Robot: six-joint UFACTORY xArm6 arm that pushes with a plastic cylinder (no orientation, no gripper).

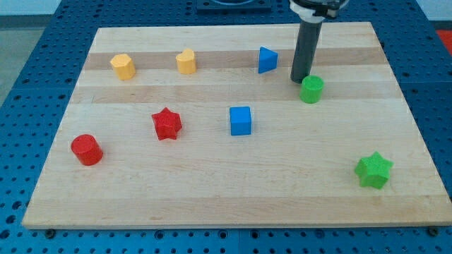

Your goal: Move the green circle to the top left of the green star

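Green circle block (311,89) sat toward the wooden desk's (212,197) upper right, my tip (299,79) touching or just beside its upper-left edge. No fingers existed, only a rod. Green star block (373,170) lay well below-right; most pushing seemingly remained.

The view's top edge cuts off the rod (308,49) above its collar.
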